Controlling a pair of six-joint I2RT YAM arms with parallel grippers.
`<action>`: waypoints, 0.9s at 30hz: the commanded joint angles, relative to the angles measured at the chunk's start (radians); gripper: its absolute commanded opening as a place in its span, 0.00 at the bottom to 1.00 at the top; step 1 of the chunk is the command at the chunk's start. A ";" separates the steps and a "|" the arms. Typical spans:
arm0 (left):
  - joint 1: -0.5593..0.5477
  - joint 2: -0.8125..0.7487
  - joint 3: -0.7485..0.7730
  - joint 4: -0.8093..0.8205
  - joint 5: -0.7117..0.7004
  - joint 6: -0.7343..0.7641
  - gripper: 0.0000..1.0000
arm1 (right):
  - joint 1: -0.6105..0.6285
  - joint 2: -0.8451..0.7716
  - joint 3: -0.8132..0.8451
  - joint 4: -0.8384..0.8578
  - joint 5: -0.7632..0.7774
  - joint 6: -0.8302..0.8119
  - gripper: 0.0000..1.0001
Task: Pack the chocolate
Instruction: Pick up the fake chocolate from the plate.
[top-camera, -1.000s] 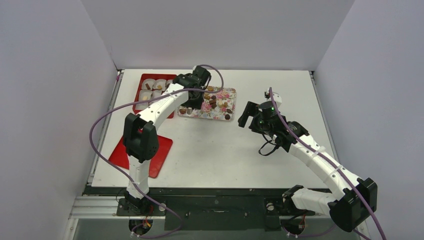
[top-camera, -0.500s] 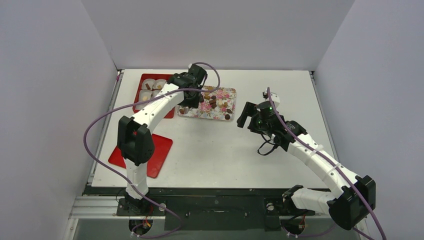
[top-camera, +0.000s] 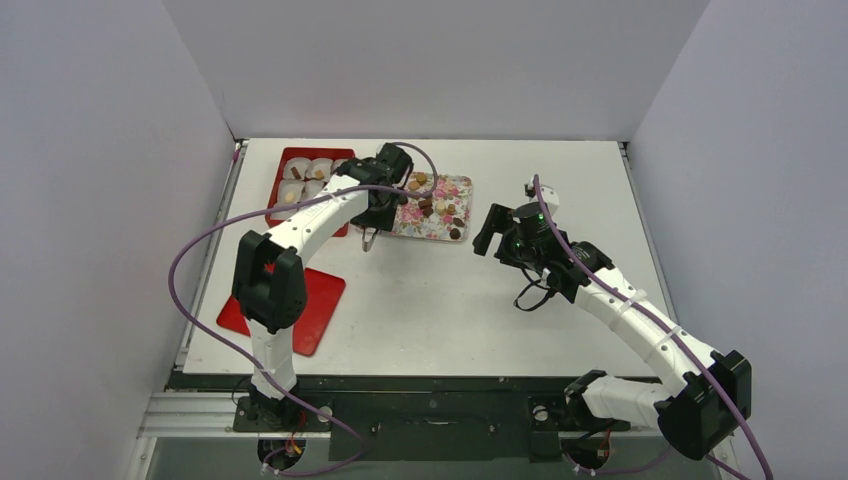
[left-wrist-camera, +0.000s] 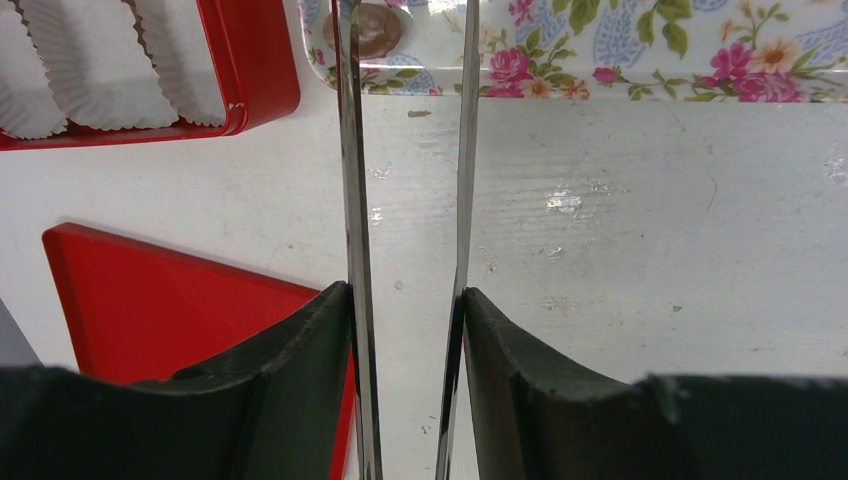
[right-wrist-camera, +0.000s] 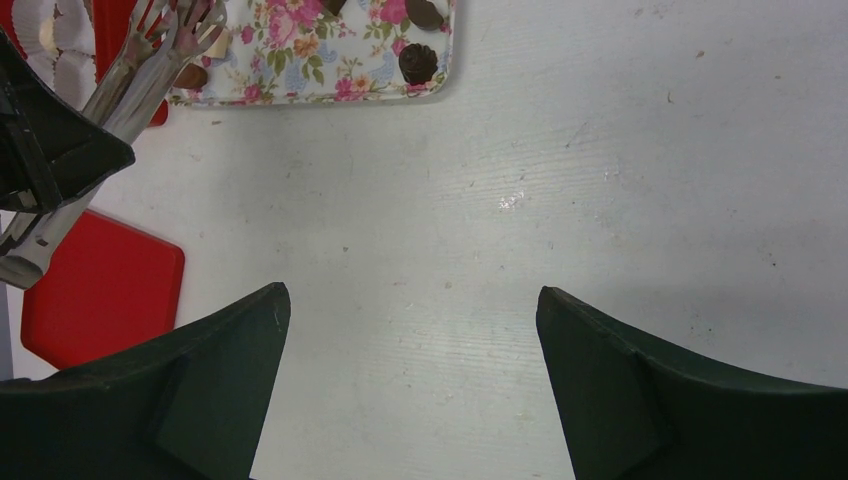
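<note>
L gripper (left-wrist-camera: 407, 297): fingers narrow, clamped on metal tongs (left-wrist-camera: 352, 180), tong arms slightly apart.
Chocolate (left-wrist-camera: 372, 28): round brown pc, near-left corner of floral tray (left-wrist-camera: 640, 75), partly behind one tong arm.
Forked tong tips: R wrist view only.
R gripper (right-wrist-camera: 412, 300): wide, empty, over table (right-wrist-camera: 560, 200).

A white table (top-camera: 480, 300) holds a flowered tray (right-wrist-camera: 330, 55) at the back. A red box (top-camera: 300, 152) of white paper cups (left-wrist-camera: 80, 60) sits just left of it. A flat red lid (top-camera: 320, 300) lies nearer. Metal tongs (right-wrist-camera: 135, 75) reach over the tray's left end.
</note>
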 joint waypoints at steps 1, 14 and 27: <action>-0.007 -0.078 -0.007 0.031 0.020 -0.009 0.40 | 0.011 -0.013 0.021 0.035 0.011 0.004 0.89; -0.031 -0.078 0.011 0.026 0.026 -0.015 0.40 | 0.013 -0.014 0.021 0.035 0.015 0.006 0.89; -0.023 -0.034 0.044 0.015 -0.003 -0.014 0.38 | 0.014 -0.011 0.022 0.037 0.016 0.005 0.89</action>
